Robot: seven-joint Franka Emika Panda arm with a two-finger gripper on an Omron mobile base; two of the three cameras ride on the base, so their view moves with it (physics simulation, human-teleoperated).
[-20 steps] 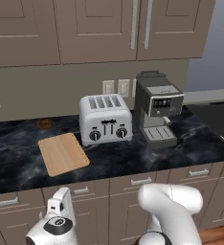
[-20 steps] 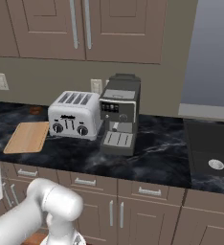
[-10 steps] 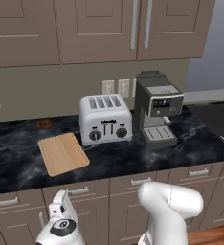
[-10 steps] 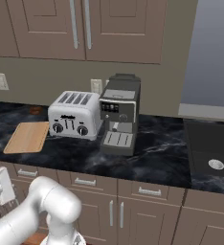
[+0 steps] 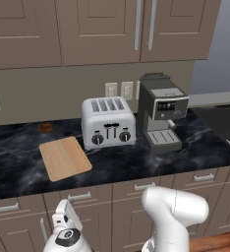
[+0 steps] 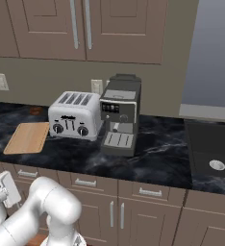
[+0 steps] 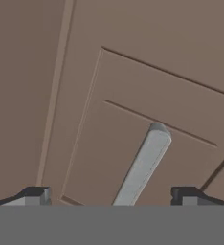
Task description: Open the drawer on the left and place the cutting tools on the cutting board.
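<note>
The drawer (image 5: pixel 95 193) is shut, second from the left under the counter, with a short silver bar handle (image 7: pixel 143 165). In the right base view the drawer (image 6: pixel 37 174) sits below the cutting board. My gripper (image 7: pixel 111 196) is open and faces the drawer's recessed front at a tilt, with the handle lying between the two fingertips (image 7: pixel 37 196), not touched. The gripper (image 5: pixel 67 216) hangs low in front of the cabinets, at the far left of the right base view (image 6: pixel 5 186). The light-tan cutting board (image 5: pixel 65 158) lies bare on the dark counter, left of the toaster. The cutting tools are hidden.
A silver toaster (image 5: pixel 108 123) and a dark coffee machine (image 5: pixel 161 114) stand on the black marble counter (image 5: pixel 18 165). More drawers (image 5: pixel 145 186) and cabinet doors with vertical handles (image 5: pixel 42 229) line the front. Upper cabinets hang above.
The hand has drifted slightly lower and to the right in front of the drawer. The jaws have stayed open and the drawer has stayed shut.
</note>
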